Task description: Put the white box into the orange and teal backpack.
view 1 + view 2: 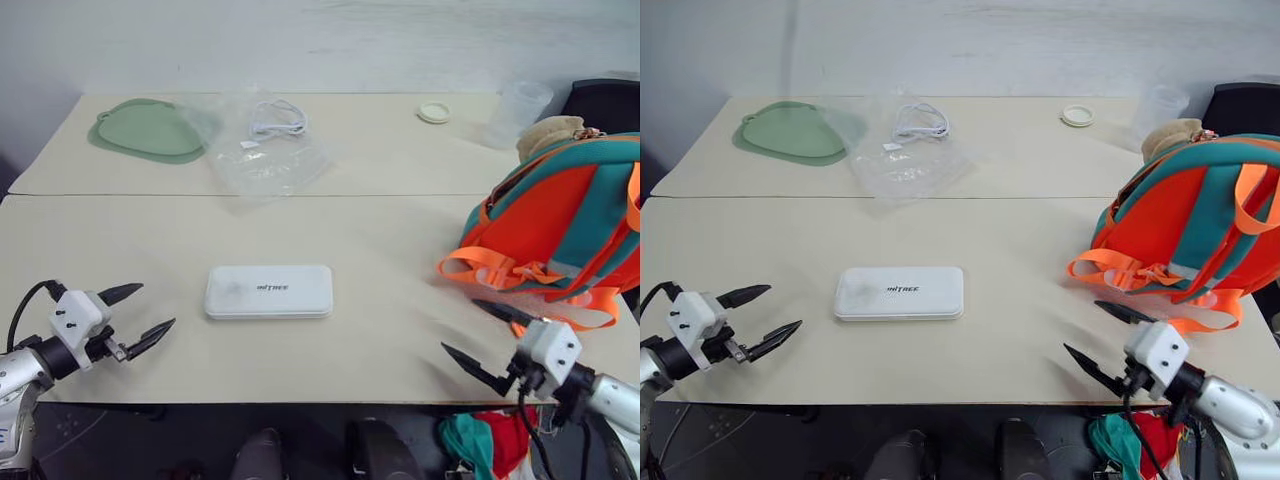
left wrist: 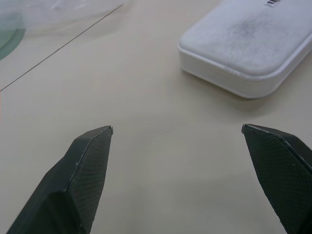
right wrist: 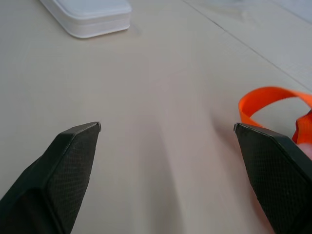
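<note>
At near table edge: left gripper (image 1: 146,310) spread wide, empty, hovering apart from box (image 1: 269,291); right gripper (image 1: 487,334) likewise splayed, holding nothing, just short of an orange strap loop (image 3: 265,100). Box flat on beige table (image 1: 380,240), mid-front, between both grippers; white, smooth, rounded corners, small grey lettering on top. Backpack (image 1: 565,220) at right edge, soft orange fabric with teal trim, webbing loops spilling onto table, tan fuzzy ball (image 1: 548,131) at top. Farther back: clear crinkled bag (image 1: 262,150) with white cable, green mat (image 1: 148,129), round lid (image 1: 434,112), clear cup (image 1: 518,110).
</note>
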Controlling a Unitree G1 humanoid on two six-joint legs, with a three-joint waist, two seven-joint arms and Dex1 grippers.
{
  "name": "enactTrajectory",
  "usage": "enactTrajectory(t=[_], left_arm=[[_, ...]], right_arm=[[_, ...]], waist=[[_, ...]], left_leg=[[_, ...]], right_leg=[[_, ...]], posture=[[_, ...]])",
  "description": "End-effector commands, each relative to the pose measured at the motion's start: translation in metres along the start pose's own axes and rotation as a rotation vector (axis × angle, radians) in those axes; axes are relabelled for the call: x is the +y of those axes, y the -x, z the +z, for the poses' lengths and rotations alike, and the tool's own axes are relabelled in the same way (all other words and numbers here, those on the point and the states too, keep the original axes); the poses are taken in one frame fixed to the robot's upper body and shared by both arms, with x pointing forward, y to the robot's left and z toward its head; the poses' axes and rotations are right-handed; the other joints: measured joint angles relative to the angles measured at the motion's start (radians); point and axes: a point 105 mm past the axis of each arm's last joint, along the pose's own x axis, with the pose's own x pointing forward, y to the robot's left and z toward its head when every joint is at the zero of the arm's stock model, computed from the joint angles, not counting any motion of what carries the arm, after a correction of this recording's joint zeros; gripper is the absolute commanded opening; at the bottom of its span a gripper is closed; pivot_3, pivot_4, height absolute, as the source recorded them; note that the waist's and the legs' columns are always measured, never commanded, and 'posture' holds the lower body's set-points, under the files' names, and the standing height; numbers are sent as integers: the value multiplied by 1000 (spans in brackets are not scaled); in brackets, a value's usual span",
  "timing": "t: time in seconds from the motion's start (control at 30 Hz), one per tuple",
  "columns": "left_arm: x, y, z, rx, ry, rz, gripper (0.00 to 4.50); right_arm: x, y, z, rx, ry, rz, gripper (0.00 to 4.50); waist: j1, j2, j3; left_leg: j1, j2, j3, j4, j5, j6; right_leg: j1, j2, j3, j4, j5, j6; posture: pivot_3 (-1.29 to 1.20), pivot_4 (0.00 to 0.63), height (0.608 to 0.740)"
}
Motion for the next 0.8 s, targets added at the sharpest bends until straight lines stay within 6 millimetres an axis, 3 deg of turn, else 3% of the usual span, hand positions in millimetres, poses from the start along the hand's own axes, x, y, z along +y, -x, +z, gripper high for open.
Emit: enactTrajectory(t=[0.03,0.4,0.73,0.8], left_arm=[[4,16,-2,28,-26,-5,4464],[-7,22,7,30,206,-146,4464],[6,15,25,-13,209,-116,4464],[7,12,31,-35,224,-128,4069]], right_arm=[[7,13,7,-12,38,29,4500],[13,-10,9,-64,37,87,4500],[15,-61,41,-192,48,165,4500],[17,-69,46,-207,55,192,4500]], waist=[[-1,-1,0],[-2,-2,-1],[-3,-2,-1],[-3,-2,-1]], left_leg=[[0,0,0,0,0,0],[2,1,-1,0,-1,-2],[1,1,-1,0,-1,-2],[1,1,-1,0,-1,-2]], right_leg=[[0,0,0,0,0,0],[0,0,0,1,-2,-3],[-1,-1,0,2,-2,-4],[-1,-1,-1,1,-2,-4]], posture=[[0,150,740],[0,150,740],[0,150,740],[0,150,740]])
